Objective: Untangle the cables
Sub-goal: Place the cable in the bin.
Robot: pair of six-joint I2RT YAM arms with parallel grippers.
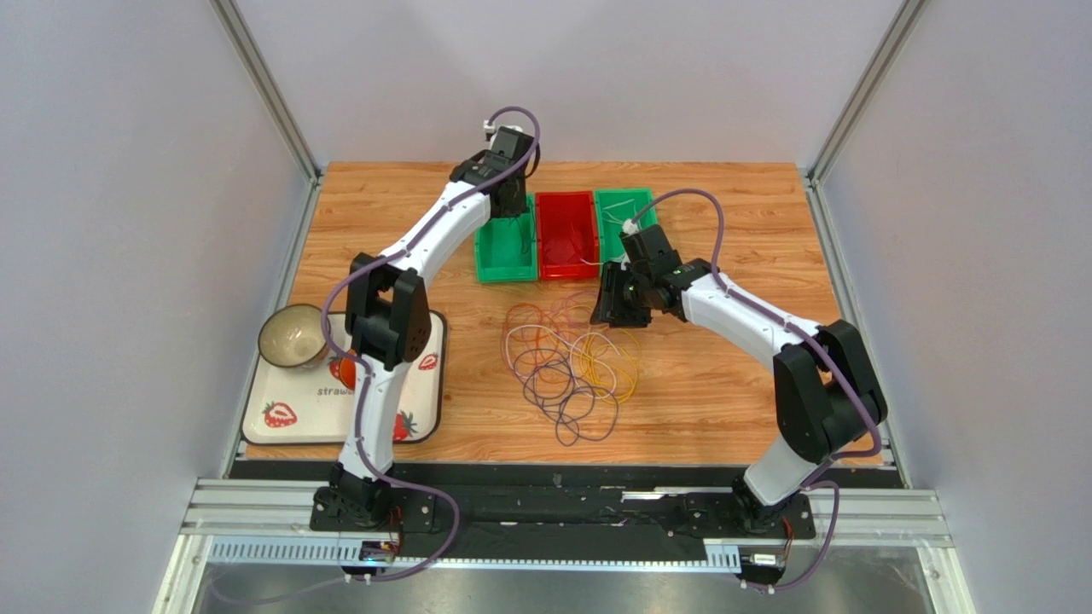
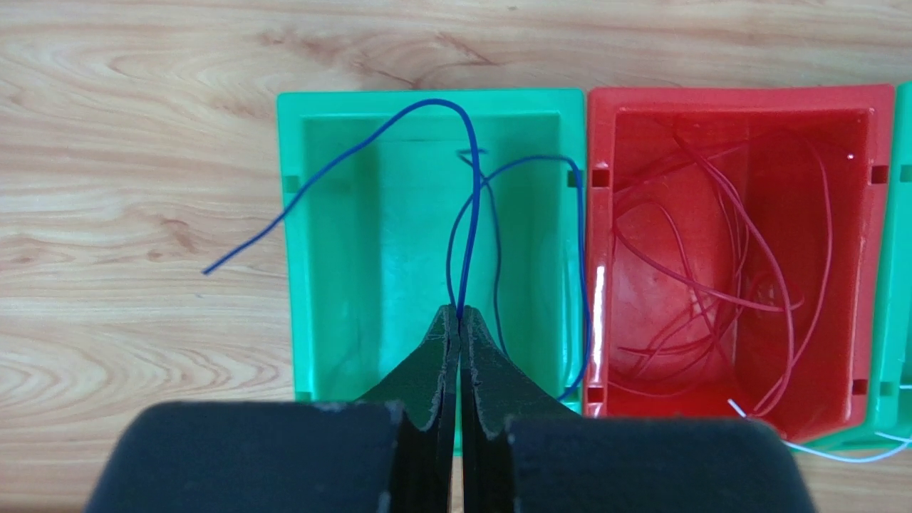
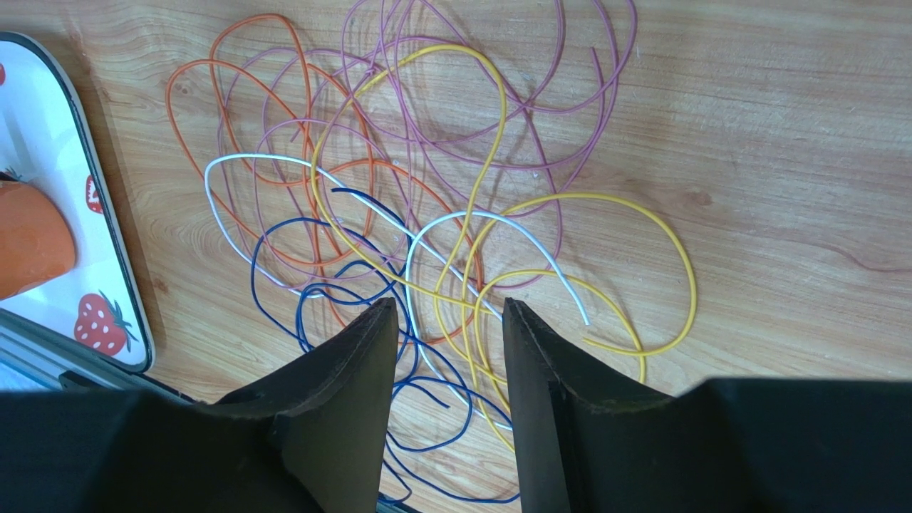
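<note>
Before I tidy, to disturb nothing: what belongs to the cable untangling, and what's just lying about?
Job: tangled pile of thin coloured cables; thin blue cable in left pincer; left green plastic bin; red plastic bin.
Lying about: strawberry-print tray; round bowl.

You are looking at a table [image 2: 139, 160] showing pale wood grain with darker brown swirls. The green bin [image 2: 321, 104] is glowing bright and plain, with a dark blue cable [image 2: 464, 280] crossing it. The red bin [image 2: 739, 96] is holding red cables [image 2: 685, 273] of nearly the same shade. The loose cables [image 3: 428, 224] are mixing orange, purple, yellow, white and blue. The tray [image 3: 48, 128] is showing white with red strawberries.
</note>
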